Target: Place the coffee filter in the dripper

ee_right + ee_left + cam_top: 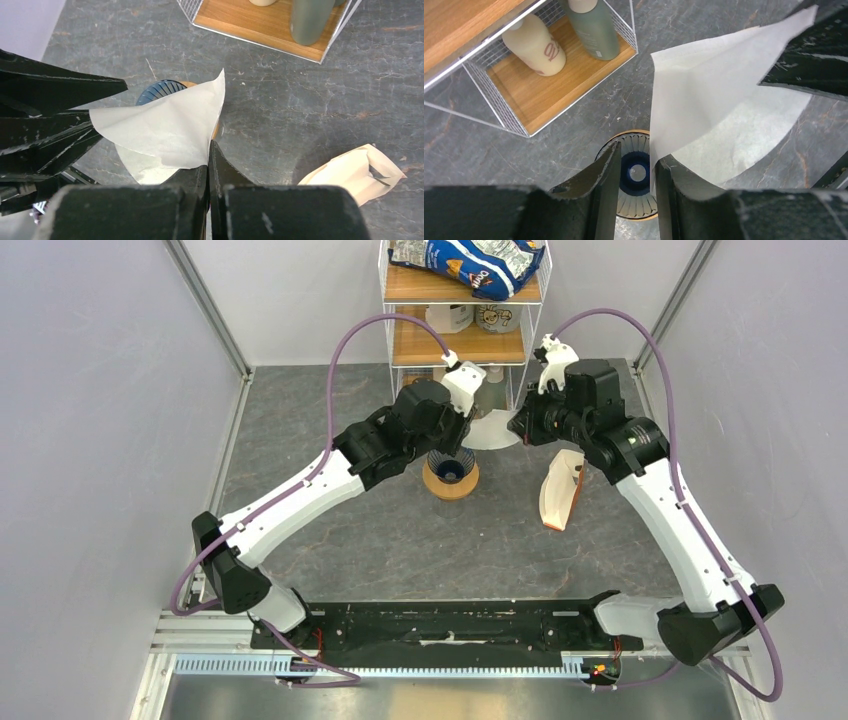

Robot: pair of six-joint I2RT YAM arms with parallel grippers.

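From the overhead camera I see the filter [492, 432] held off the table between the two arms, just behind the dripper [450, 468]. The dripper stands on an orange ring [450, 488]. The left claw [474, 412] and right claw [520, 425] meet at the paper from opposite sides. A bundle of spare filters [560, 492] lies well apart, to the right.

On the left wrist camera, my left claw is released. There is a gap between its fingers, and I look straight through it into the dripper [636, 172] below. The filter [714, 100] hangs off to one side, its edge running along one finger [674, 175]. I cannot tell whether they touch. The paper's far corner disappears into the other arm's black fingers.

On the right wrist camera, the right claw [208, 160] is clenched on the filter's [165, 130] lower corner. The paper fans out over the dripper's rim [157, 90] toward the left fingers [60, 90].

These are my worries:
- The sheet looks only partly parted, so if I let go now it may settle flat across the rim or slide onto the table, since most of it sits beside the cup.
- If I pinch with the left and the arms drift apart, such thin paper could tear.
- The left fingers sit right above the dripper, which looks loose on its ring, so a careless descent could tip it.
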